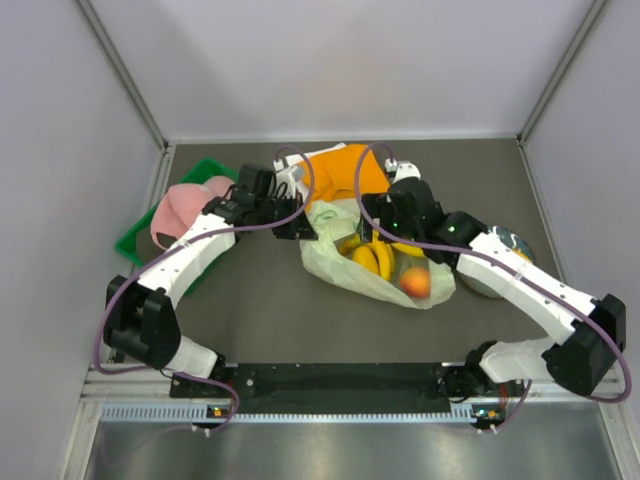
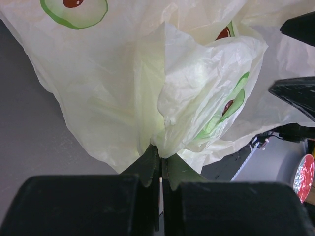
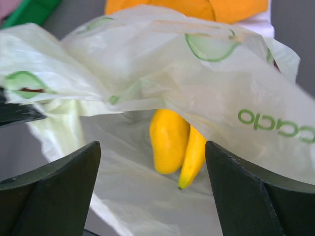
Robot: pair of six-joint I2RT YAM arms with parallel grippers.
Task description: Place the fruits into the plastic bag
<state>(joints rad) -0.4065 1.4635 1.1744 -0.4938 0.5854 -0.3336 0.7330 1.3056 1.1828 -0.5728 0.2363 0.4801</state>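
Bananas [image 3: 170, 140] lie inside the plastic bag [image 1: 335, 262] mid surface [image 1: 260, 320], w/ a round orange fruit [image 1: 416, 283] next to them toward the bag's closed end. Risk: the mouth film sags over the opening. If the left end effector [image 2: 161, 164], pressed together on a bunched fold of bag edge, slips, the mouth prob collapses & fruit could roll out. The right end effector [image 3: 152, 147] is spread wide at the mouth, holding nothing, and could snag film. Bag is thin, crinkly, pale green w/ avocado print; bananas are bright yellow & curved. Orange cloth [image 1: 345, 170] sits just behind
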